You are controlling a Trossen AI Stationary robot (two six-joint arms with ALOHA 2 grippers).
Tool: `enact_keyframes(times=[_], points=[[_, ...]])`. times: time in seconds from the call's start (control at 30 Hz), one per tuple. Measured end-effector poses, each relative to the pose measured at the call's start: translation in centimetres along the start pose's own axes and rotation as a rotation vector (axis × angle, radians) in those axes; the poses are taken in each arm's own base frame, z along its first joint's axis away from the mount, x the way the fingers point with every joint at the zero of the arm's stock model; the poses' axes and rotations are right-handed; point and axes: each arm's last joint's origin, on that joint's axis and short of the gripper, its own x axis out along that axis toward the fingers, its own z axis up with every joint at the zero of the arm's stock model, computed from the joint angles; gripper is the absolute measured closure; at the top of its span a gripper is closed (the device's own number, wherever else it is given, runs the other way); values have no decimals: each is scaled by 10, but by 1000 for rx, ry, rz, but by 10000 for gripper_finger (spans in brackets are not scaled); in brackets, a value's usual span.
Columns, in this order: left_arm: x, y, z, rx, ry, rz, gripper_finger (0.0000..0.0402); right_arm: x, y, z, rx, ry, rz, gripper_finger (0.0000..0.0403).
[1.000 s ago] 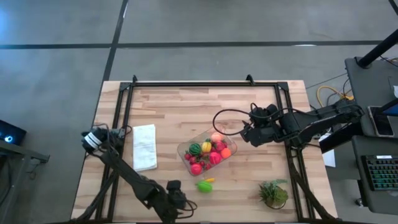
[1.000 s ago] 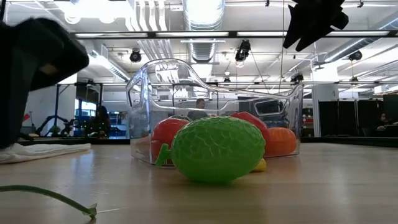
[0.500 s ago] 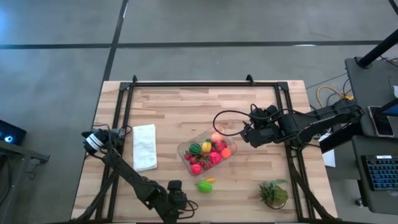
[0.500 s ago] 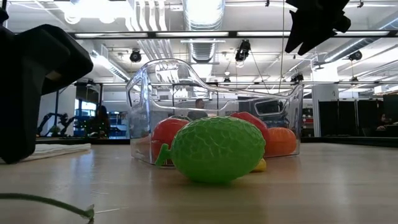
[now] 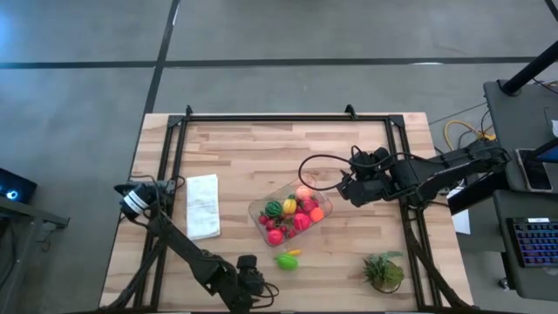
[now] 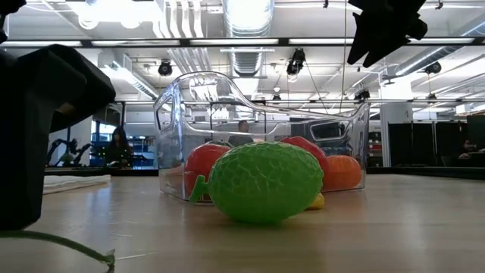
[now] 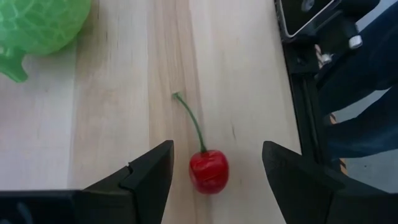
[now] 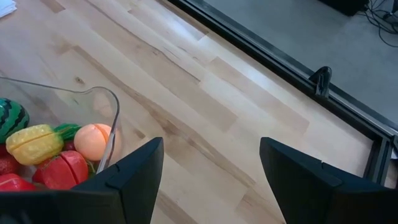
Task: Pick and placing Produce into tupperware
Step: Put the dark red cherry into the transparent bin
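Wood planks, pale and jointed, make the table (image 5: 261, 148); a dark metal frame runs along its edges, and grey concrete floor lies around it. In the low view we see a large hall behind, with ceiling ducts and lamps, and a person far off.

The left gripper (image 7: 214, 168) is low at the near table edge, its fingers spread and grasping nothing. Between them lies one red cherry (image 7: 208, 172) with a long green stem (it touches neither finger). Ahead of this gripper lies one lime green fruit (image 5: 286, 260), and just past that stands the tupperware (image 5: 292, 212).

The right gripper (image 8: 211, 168) hangs above the table just beside the tupperware's far corner, fingers apart, empty. In front of it the clear wall shows one striped melon (image 8: 11, 118), one yellow piece (image 8: 31, 143) and one peach-coloured piece (image 8: 93, 140), with red pieces packed below; we cannot count them all.

One white folded cloth (image 5: 202, 206) lies well apart from both grippers. One leafy plant tuft (image 5: 384, 269) stands near the right arm's side. Nothing stands between the left gripper and the cherry.
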Motion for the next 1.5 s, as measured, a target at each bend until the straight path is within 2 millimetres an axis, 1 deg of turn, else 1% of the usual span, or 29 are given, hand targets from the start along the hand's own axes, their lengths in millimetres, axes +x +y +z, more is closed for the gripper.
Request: enact_keyframes(times=[0.23, 0.5, 0.97, 1.3, 1.5], points=[[1, 1, 0, 1, 4, 4, 176, 0, 0, 0, -1, -2, -1, 145], [6, 2, -4, 5, 19, 17, 229, 0, 0, 0, -1, -3, -2, 145], [7, 5, -5, 6, 31, 30, 287, 0, 0, 0, -4, -3, -2, 145], [-7, 7, -1, 8, 50, 42, 313, 0, 0, 0, -11, -3, -2, 145], [-23, 10, 6, 2, 52, 49, 315, 0, 0, 0, -10, -3, -1, 145]])
